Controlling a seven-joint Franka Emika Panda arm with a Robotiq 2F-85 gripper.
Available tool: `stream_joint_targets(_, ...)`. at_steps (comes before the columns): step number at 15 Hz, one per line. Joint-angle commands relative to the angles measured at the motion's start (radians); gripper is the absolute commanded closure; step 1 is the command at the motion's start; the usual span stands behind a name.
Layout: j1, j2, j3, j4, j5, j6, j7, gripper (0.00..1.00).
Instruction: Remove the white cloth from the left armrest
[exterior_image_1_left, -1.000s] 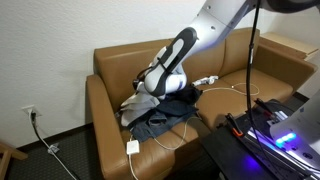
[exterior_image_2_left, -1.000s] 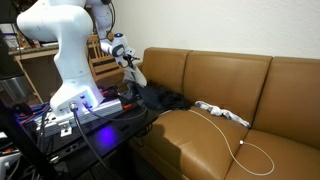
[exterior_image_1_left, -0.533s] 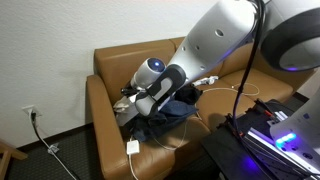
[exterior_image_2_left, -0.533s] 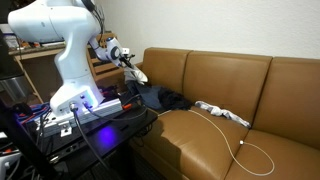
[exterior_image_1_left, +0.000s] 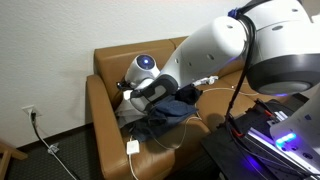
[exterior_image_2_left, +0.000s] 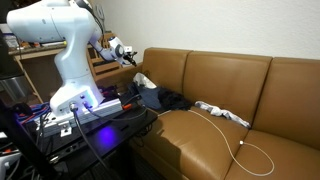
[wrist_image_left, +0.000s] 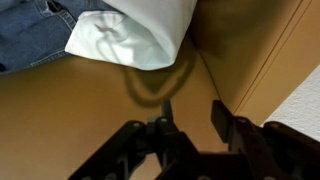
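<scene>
Gripper (wrist_image_left: 192, 132) enters from the bottom edge of the wrist view. Its jaws are spread apart w/ nothing between them, only bare brown leather below, so we're carrying nothing atm.

The white cloth (wrist_image_left: 135, 28) sits at top centre of that view, clear of the fingertips. It's a bunched lump resting partly on the leather and partly against the jeans (wrist_image_left: 28, 35) in the upper left corner.

In an exterior view the gripper (exterior_image_2_left: 127, 56) hangs up and to the left of the cloth (exterior_image_2_left: 145, 80). The cloth lies at the end of the sofa (exterior_image_2_left: 220, 80), right by the dark clothes pile (exterior_image_2_left: 162, 98). In an exterior view the robot's bulk covers most of that spot. Only a bit of white (exterior_image_1_left: 133, 102) shows under the wrist, just right of the armrest (exterior_image_1_left: 98, 100).

We judge the cloth to be off the armrest top and down on the seat side, propped by the clothes. We can't tell whether an edge touches the armrest's inner face. Open jaws held well clear fit w/ a cloth meant to lie there: nothing pinched, nothing to snag or drag back up. If that's right, the task is prob. near done. The only risk we see is a low pass catching a fold.
</scene>
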Motion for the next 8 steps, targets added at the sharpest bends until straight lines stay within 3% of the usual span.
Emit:
stream_joint_targets(1,-0.076,-0.101,0.093,-0.029,-0.05,-0.096,0.071,0.23)
stream_joint_targets(4,-0.088,-0.229,0.093,-0.148,-0.103,-0.202,0.146,0.02)
stream_joint_targets(5,-0.095,-0.29,0.092,-0.208,-0.122,-0.223,0.17,0.0)
stream_joint_targets(6,-0.078,-0.332,0.067,-0.255,-0.046,-0.252,0.126,0.0)
stream_joint_targets(8,-0.064,-0.421,0.026,-0.353,-0.021,-0.288,0.161,0.0)
